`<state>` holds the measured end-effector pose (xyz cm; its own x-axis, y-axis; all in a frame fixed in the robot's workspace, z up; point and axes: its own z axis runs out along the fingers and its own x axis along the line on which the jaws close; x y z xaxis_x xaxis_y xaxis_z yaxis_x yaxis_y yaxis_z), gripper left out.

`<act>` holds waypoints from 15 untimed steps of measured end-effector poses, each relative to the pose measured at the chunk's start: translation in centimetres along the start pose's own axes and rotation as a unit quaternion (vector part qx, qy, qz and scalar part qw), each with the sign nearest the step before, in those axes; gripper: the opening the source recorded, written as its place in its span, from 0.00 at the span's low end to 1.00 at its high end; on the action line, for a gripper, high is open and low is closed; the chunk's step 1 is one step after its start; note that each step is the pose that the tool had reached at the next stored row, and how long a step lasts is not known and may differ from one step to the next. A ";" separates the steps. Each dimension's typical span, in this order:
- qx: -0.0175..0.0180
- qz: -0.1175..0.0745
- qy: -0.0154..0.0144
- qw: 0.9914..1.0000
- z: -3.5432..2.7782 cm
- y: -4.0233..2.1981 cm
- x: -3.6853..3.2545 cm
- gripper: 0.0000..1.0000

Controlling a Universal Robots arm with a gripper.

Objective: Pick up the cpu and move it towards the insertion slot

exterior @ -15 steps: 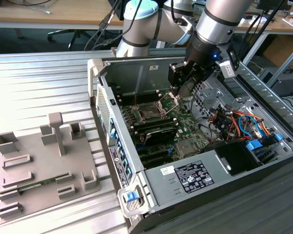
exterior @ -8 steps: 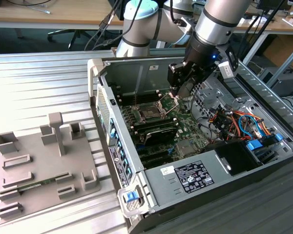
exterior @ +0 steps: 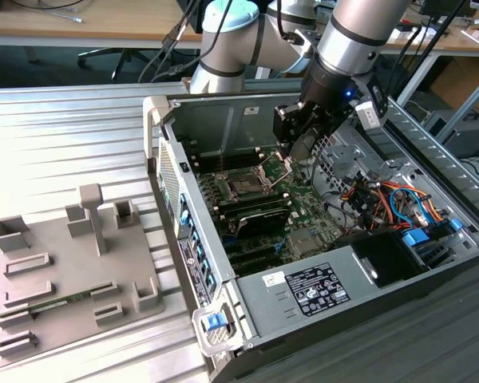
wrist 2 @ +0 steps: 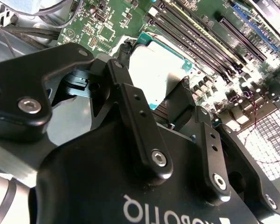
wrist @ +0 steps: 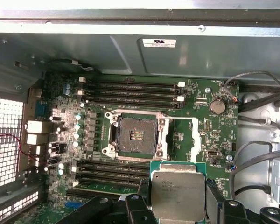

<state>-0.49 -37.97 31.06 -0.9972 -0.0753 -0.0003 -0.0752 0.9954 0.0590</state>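
Observation:
The cpu [wrist: 178,195], a flat square chip with a pale metal top on a green rim, sits between my gripper's [wrist: 177,198] black fingers [wrist: 213,196], which are shut on its edges. In the second wrist view the cpu [wrist 2: 159,72] shows bright in the gripper [wrist 2: 154,79]. The insertion slot [wrist: 136,136] is a dark square socket in a silver frame on the motherboard, uncovered, and the held cpu is a short way off to one side of it. In the exterior view the gripper [exterior: 298,153] hangs inside the case, above and to the right of the insertion slot [exterior: 246,186].
Long black memory slots [wrist: 130,91] run along both sides of the socket. The case walls [exterior: 223,120] surround the board, and bundled cables [exterior: 391,199] lie at the exterior view's right. A grey fixture block [exterior: 64,271] holding a green memory stick [exterior: 60,303] lies on the table, left.

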 end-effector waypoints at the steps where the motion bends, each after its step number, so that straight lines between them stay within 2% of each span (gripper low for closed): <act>1: 0.000 0.000 0.000 1.000 0.04 0.02 0.00 0.55; 9: 0.000 0.000 0.000 1.000 0.44 0.32 -0.02 0.55; 11: 0.000 0.000 0.000 1.000 0.52 0.68 -0.04 0.55; 13: 0.000 0.000 0.000 1.000 0.60 1.38 -0.09 0.55; 15: 0.000 0.000 0.000 1.000 0.64 1.69 -0.11 0.55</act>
<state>-0.50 -36.24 30.52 -0.9972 -0.0752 -0.0002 -0.0751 0.9954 0.0588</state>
